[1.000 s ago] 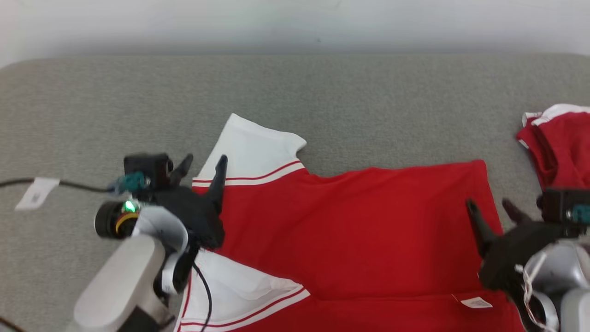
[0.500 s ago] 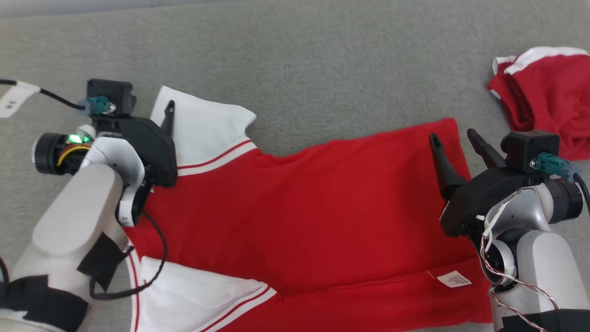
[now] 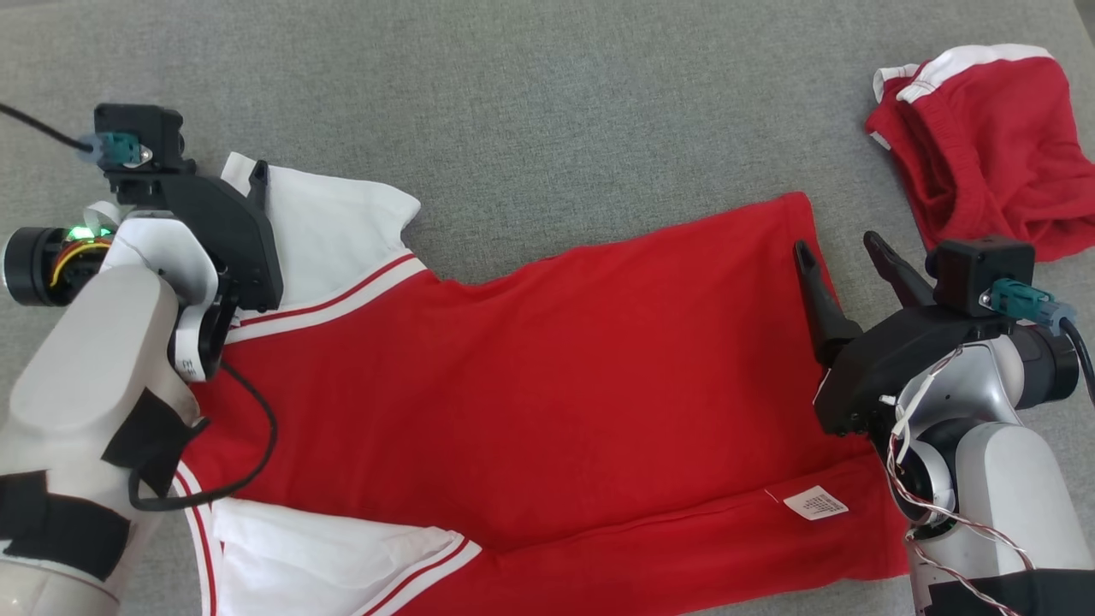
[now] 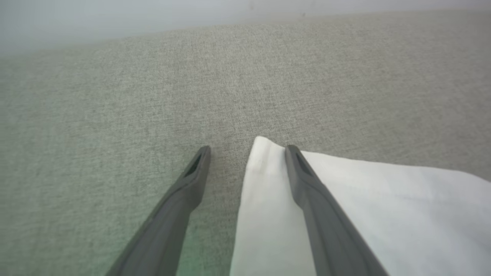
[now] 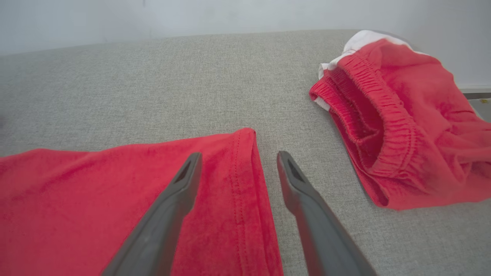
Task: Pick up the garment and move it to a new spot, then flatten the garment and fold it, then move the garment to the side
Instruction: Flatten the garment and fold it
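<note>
Head view: a label lies at 5 o'clock on the shirt, spread across a grey cushion. At 3 o'clock the right gripper gapes, fingers either side of the hem. At 10 o'clock the left gripper gapes astride the white sleeve's corner. Red shorts lie apart at 2 o'clock.
</note>
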Controlling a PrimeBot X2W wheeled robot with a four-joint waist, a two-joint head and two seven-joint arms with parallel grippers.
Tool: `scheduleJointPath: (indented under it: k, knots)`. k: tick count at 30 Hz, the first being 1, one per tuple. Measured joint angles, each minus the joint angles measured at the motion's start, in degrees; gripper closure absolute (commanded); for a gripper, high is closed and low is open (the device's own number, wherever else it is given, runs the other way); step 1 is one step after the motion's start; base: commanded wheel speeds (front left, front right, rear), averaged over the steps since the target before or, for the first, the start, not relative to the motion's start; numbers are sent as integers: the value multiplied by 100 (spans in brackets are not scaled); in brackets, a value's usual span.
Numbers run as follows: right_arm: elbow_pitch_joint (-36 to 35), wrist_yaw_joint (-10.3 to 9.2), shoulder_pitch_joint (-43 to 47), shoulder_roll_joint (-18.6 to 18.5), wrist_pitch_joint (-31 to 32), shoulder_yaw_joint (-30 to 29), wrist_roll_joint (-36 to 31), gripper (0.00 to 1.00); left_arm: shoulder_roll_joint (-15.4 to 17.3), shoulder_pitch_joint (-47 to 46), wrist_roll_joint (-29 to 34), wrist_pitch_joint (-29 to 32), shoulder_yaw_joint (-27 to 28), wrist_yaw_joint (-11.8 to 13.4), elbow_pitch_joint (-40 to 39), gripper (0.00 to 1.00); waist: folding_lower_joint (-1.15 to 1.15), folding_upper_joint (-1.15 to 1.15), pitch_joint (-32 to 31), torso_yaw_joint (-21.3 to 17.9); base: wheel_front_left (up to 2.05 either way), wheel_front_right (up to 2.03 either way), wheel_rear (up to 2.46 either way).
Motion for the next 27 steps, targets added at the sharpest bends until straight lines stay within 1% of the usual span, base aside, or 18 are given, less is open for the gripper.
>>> scheduleJointPath:
  k: [2,8,10,11,12,13,14,15,16,19,23,27]
  knots:
    - [-16,-1,24,0,23,1,-7,0,22,-49,-3,140,-5,43,-12,0,0,0,-28,8,0,0,0]
    - [-54,0,79,0,70,55,-5,0,130,-67,-59,492,-54,51,-111,0,0,0,-59,-3,0,0,0]
    - [-66,0,90,1,77,73,-5,0,153,-65,-67,571,-90,42,-144,9,0,0,-41,-19,0,0,0]
    - [-78,-1,93,0,80,80,-5,0,168,-65,-65,593,-120,32,-160,19,-1,0,-28,-27,0,0,0]
    - [-94,0,93,1,82,87,-5,0,179,-67,-54,623,-144,10,-176,25,-1,0,-13,-37,0,0,0]
    - [-110,0,93,1,99,88,-7,0,187,-70,-36,658,-175,-4,-190,27,-1,0,5,-47,0,0,0]
    - [-133,0,93,1,107,86,-7,0,196,-84,-18,693,-201,-10,-204,57,-1,0,26,-56,0,0,0]
    - [-159,0,91,0,122,74,-8,0,203,-105,-18,749,-213,-25,-209,73,-1,-1,51,-63,0,0,0]
    - [-180,0,90,0,124,58,-16,0,205,-137,-18,768,-229,-53,-220,100,-1,-1,77,-68,0,0,0]
    - [-214,0,87,1,154,0,-60,0,162,-193,-24,813,-257,-56,-259,100,-1,-1,141,-63,0,0,0]
    - [-229,0,43,-14,235,-177,-105,0,103,-208,47,700,-325,56,-321,100,-1,-1,174,13,0,0,0]
    - [-246,-1,-339,-216,439,-412,-310,0,-126,-230,91,535,-367,165,-364,100,-1,-1,223,172,0,0,0]
